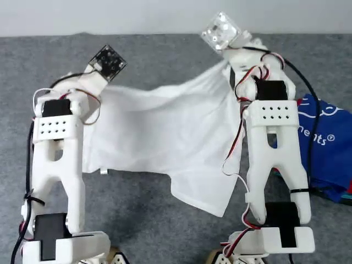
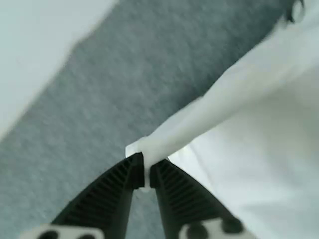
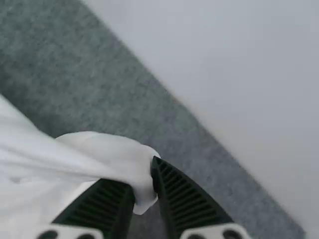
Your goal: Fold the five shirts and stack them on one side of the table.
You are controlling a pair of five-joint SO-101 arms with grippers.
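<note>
Spreading step: left gripper (image 2: 144,173) and right gripper (image 3: 144,190) are pinching the white shirt (image 1: 165,126) tight; laying it flat looks next.

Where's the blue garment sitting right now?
High view: the blue garment lies at the table's right edge, beside the right arm, with the white shirt on that arm's other side.

High view looks down; both wrist views, close in, share the shirt (image 1: 165,126).
</note>
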